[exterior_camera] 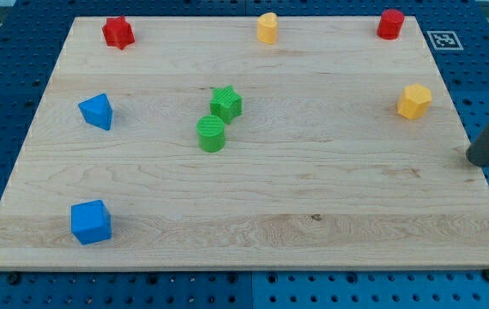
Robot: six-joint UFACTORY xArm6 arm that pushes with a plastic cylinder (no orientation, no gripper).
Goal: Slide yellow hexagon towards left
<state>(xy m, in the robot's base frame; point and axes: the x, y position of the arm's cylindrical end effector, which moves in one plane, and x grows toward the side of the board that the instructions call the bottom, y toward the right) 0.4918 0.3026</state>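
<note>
Camera view: a pale wooden board is seen from above on a blue pegboard table. No fingers are fitted to this arm, only a straight dark rod, so nothing is being held. My tip is found at the board's right edge, at about 3 o'clock from the board's centre. The yellow hexagon is placed near that edge, at about 2 o'clock from the centre, and lies at roughly 10 o'clock from my tip, near but not touching.

Elsewhere, a second yellow block is set at 12 o'clock, a red star at 11 o'clock, and a red block at 1 o'clock. A green star and a green cylinder, just beside each other, are found near the centre. A blue block of unclear shape is at 9 o'clock and a blue cube at 8 o'clock.

For the push to go well, my tip should probably be brought to the hexagon's 3 o'clock side first, level with its middle, so that it is driven straight toward 9 o'clock rather than spun aside. The green star lies in that path, the green cylinder slightly below it, so a short, steady push is advised.
</note>
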